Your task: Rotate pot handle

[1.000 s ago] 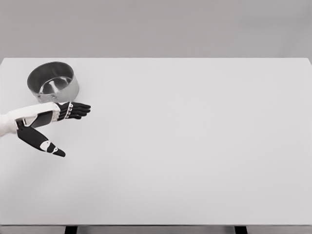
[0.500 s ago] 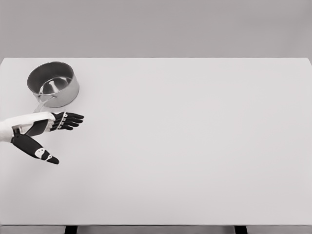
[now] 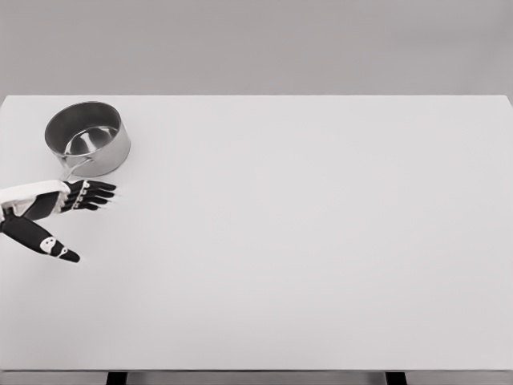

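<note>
Sitting at the far left of the white table (image 3: 321, 241), the steel pot (image 3: 86, 136) stands upright with its open mouth up, close to the table's far edge. Its handle (image 3: 68, 168) juts from the pot's near-left side toward the table's left edge — only a short stub shows before the hand covers it.

Just on the near side of the pot, the left hand (image 3: 56, 210) comes in from the table's left edge. Its dark fingers (image 3: 94, 195) are stretched out and spread, pointing away from that edge, and the thumb (image 3: 48, 245) splays out on the side away from the pot; the hand holds nothing. Whether it touches the handle cannot be told.

Compared with half a second ago, the hand has drawn back toward the table's left edge — the pot itself has not moved.

No brand, label or writing can be read on anything.
</note>
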